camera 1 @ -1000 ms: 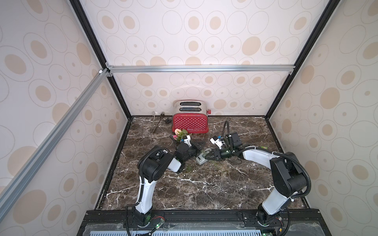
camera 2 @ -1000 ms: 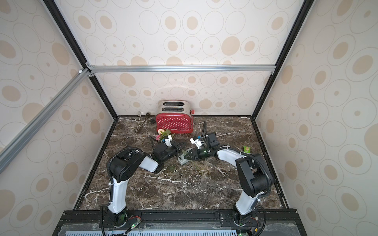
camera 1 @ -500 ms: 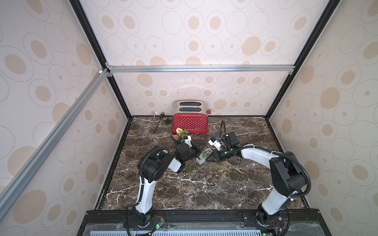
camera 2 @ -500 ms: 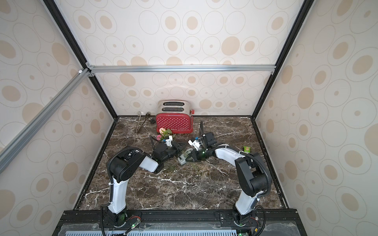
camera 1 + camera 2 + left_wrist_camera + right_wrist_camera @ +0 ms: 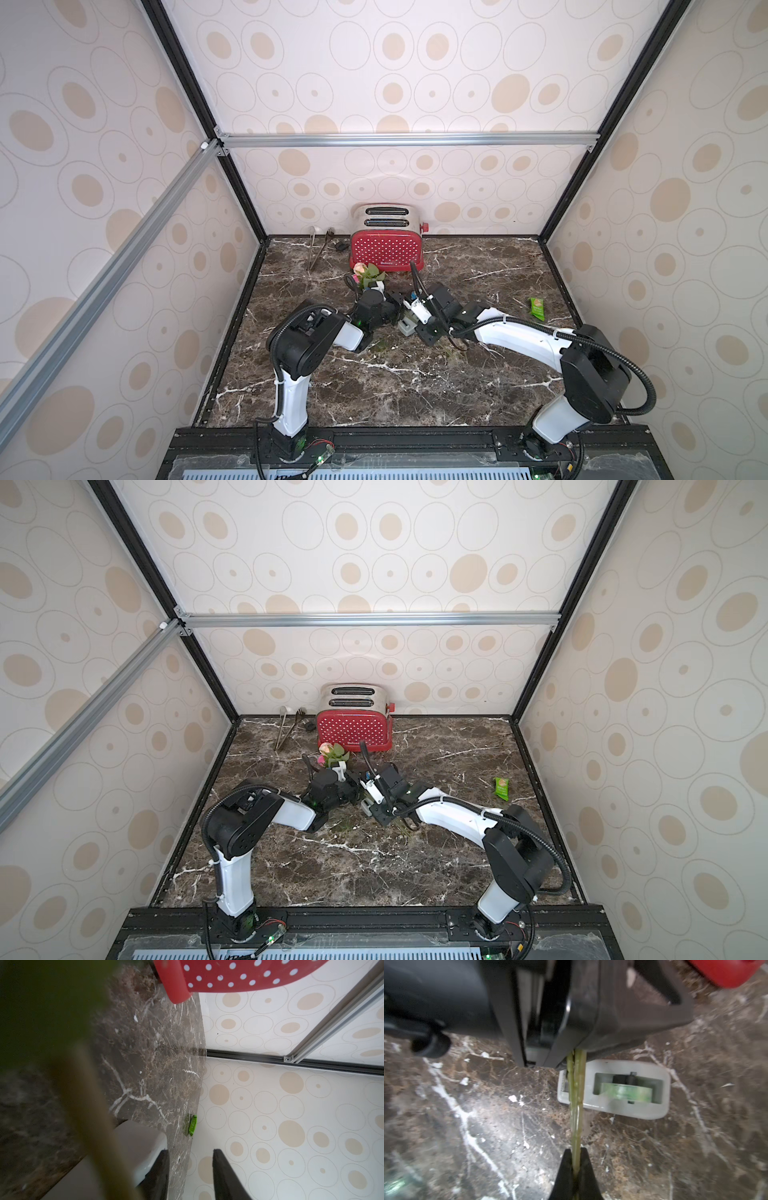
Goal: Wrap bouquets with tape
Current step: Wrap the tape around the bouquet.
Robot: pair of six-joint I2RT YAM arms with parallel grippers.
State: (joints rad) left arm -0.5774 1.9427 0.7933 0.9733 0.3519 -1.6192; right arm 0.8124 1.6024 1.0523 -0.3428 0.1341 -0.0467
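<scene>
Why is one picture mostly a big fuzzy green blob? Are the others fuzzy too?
Left wrist view: the bouquets sit too close to the lens, so they blur; the toaster behind is sharp. Right wrist view: the tape is fairly clear, the picture's edges smeared. In both top views: sharp, evenly lit.

A red toaster [image 5: 386,249] with white dots and a chrome top stands at the back of the dark marble worktop [image 5: 415,386], close to the wall. Just to its left lie metal tongs [image 5: 316,253] and a small dark object [image 5: 340,246]. Well apart, on the right side, a bright green packet [image 5: 536,308] lies flat. Beige-circled wallpaper [image 5: 395,83] covers the walls.
</scene>
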